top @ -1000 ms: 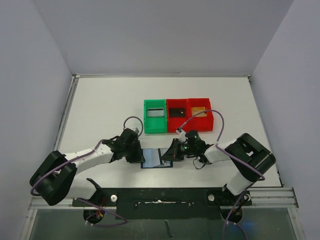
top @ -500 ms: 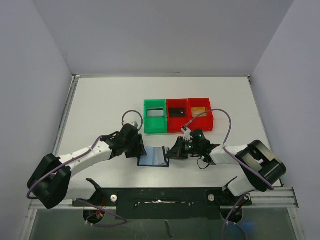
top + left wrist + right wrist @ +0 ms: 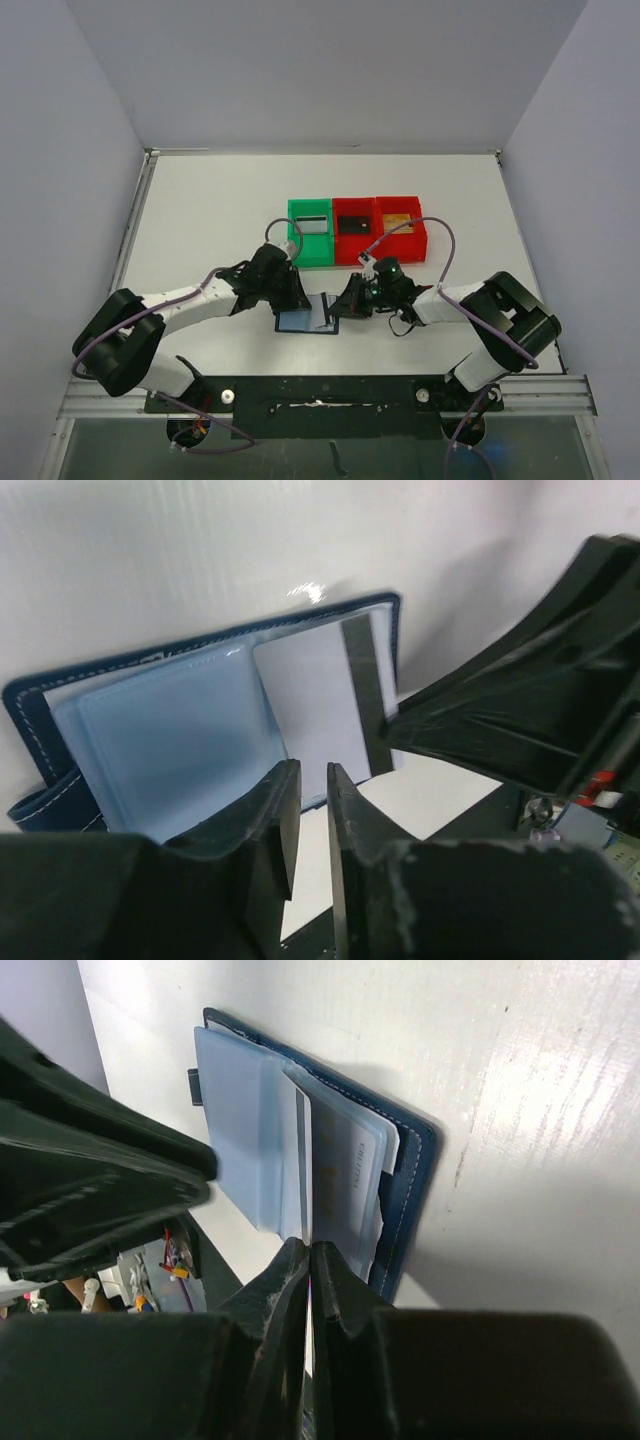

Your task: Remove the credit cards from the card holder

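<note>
The card holder (image 3: 300,322) lies open on the table between the arms, navy with pale blue pockets (image 3: 150,730). A pale credit card (image 3: 310,695) with a dark stripe stands up from its right half. My right gripper (image 3: 310,1245) is shut on that card's thin edge (image 3: 298,1130), coming in from the right (image 3: 343,303). My left gripper (image 3: 310,770) hovers over the holder. Its jaws stand a narrow gap apart with nothing between them. A printed sheet (image 3: 350,1175) sits behind a clear pocket.
Behind the holder stand three bins in a row. The green bin (image 3: 297,245) holds a silver card, the middle red bin (image 3: 350,252) a black one, and the right red bin (image 3: 415,245) a gold one. A black rail (image 3: 320,395) runs along the near table edge.
The left gripper has moved right, closer to the holder, and opened then narrowed. The card still stands upright in the right gripper.
</note>
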### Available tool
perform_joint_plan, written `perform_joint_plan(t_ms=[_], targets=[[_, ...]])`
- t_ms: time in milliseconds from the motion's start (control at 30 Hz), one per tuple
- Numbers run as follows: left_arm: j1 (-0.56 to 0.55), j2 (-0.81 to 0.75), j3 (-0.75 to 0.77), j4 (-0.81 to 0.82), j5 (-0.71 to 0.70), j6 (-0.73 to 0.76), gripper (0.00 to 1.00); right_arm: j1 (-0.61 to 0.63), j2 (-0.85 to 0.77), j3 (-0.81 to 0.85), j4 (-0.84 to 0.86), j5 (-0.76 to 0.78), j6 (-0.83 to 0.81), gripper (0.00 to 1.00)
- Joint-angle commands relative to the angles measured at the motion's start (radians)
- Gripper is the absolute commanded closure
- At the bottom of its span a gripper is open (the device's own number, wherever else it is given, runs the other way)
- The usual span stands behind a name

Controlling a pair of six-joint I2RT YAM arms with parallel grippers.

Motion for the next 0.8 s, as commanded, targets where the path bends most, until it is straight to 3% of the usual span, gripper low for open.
perform_joint_plan(t_ms=[0, 567, 667, 767], targets=[[-0.020, 0.064, -0.024, 0.092, 0.038, -0.032, 0.86, 0.014, 0.018, 0.027, 0.084, 0.010, 0.030, 0.96], [-0.036, 0.146, -0.052, 0.052, -0.020, -0.018, 0.93, 0.029, 0.099, 0.082, 0.130, -0.007, 0.044, 0.78], [-0.036, 0.149, -0.047, 0.043, -0.022, -0.014, 0.94, 0.027, 0.109, 0.089, 0.126, -0.003, 0.042, 0.79], [-0.036, 0.142, -0.043, 0.032, -0.033, -0.012, 0.94, 0.024, 0.101, 0.101, 0.087, 0.013, 0.031, 0.93]])
